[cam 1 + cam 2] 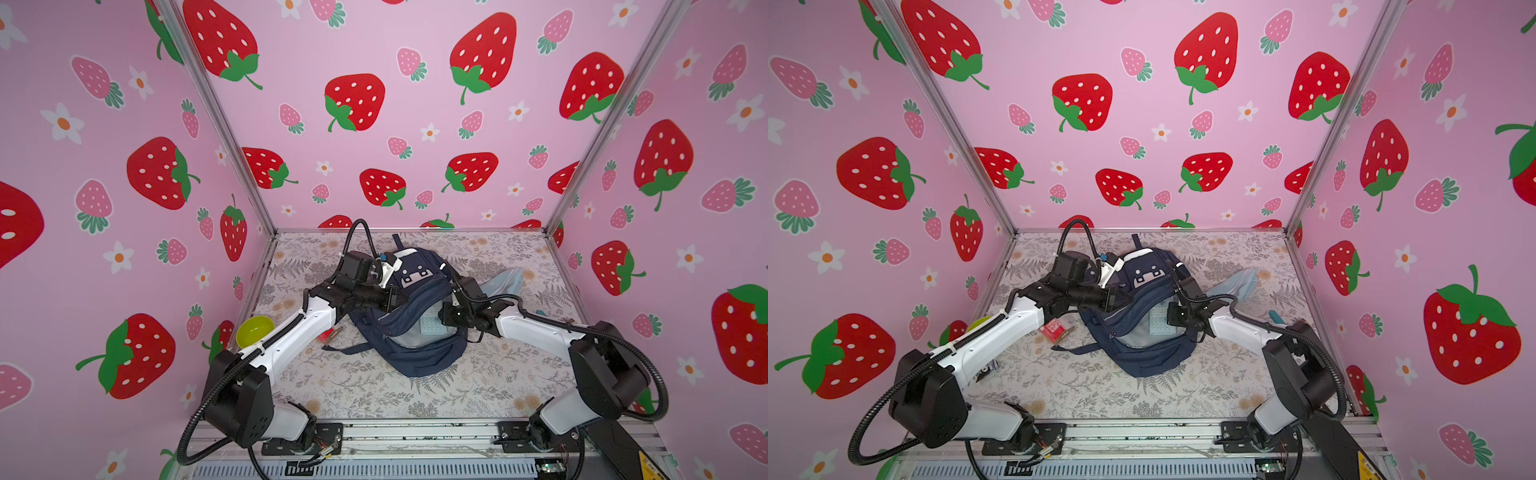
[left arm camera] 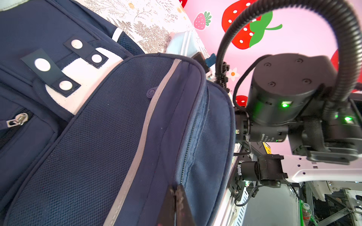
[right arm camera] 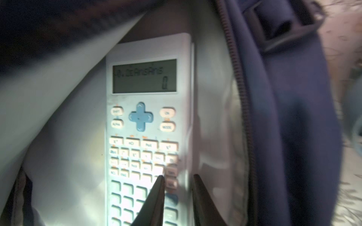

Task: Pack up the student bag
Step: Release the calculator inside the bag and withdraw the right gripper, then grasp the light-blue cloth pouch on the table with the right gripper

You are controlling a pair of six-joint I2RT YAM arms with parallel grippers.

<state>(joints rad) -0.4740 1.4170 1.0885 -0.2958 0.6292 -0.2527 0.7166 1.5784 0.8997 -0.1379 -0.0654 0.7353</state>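
Observation:
The navy student bag (image 1: 419, 353) (image 1: 1142, 361) lies in the middle of the table with its main compartment gaping. My left gripper (image 1: 397, 297) (image 1: 1121, 297) is shut on the bag's upper flap by the zip (image 2: 176, 189) and holds it raised. Inside, on the grey lining, a light blue calculator (image 1: 428, 326) (image 1: 1158, 322) (image 3: 147, 117) lies face up with its display lit. My right gripper (image 1: 438, 318) (image 1: 1167, 316) (image 3: 178, 176) reaches into the opening. Its jaws stand a narrow gap apart over the calculator's right-hand keys and edge, with nothing pinched between them.
A yellow-green bowl (image 1: 254, 330) sits at the left table edge under my left arm. A red packet (image 1: 1052, 330) lies left of the bag beside a loose strap. A pale blue pouch (image 1: 1239, 280) and a small teal item (image 1: 1275, 318) lie to the right.

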